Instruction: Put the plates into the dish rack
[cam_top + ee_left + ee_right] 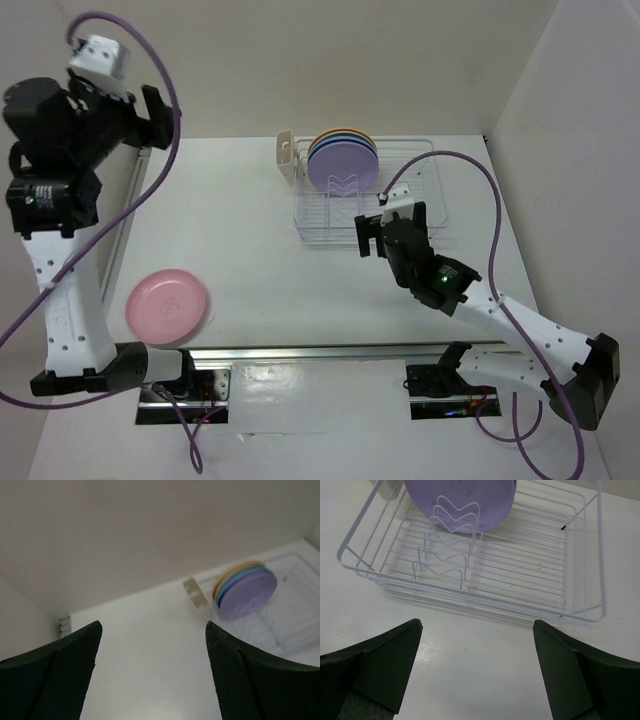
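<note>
The white wire dish rack stands at the back of the table. Several plates stand upright in its left end: lilac purple in front, with light blue, cream and yellow-orange edges behind it. A pink plate lies flat on the table at the near left. My left gripper is raised high at the far left, open and empty. In its wrist view, the left gripper looks towards the rack and the blurred plates. My right gripper hovers open just in front of the rack, below the purple plate.
A small cream cutlery holder hangs on the rack's left end. White walls close in the back and both sides. A metal rail runs along the near edge by the arm bases. Purple cables loop above both arms.
</note>
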`<action>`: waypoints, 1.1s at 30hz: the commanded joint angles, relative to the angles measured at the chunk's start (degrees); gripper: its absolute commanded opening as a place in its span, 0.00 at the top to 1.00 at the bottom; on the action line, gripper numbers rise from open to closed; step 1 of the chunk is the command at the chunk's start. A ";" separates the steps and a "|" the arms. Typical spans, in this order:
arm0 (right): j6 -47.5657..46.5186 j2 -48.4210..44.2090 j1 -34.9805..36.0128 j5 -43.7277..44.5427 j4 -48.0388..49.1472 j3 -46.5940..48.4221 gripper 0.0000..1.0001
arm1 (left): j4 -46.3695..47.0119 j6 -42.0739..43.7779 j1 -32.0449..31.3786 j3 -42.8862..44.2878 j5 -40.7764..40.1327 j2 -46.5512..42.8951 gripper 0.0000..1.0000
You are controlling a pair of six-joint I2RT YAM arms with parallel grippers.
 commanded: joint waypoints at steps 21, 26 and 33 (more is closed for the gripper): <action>-2.35 13.51 -0.25 -2.42 -0.79 10.49 0.00 | 29.50 3.24 0.06 -52.06 -40.34 -26.82 0.26; -3.06 10.79 -0.25 -2.42 0.35 5.65 0.00 | 16.32 -11.76 0.06 -55.77 -34.72 -31.83 0.26; -1.65 12.01 -0.25 -5.32 2.28 4.33 0.00 | -2.59 -13.83 0.06 -45.68 -9.84 -29.64 0.22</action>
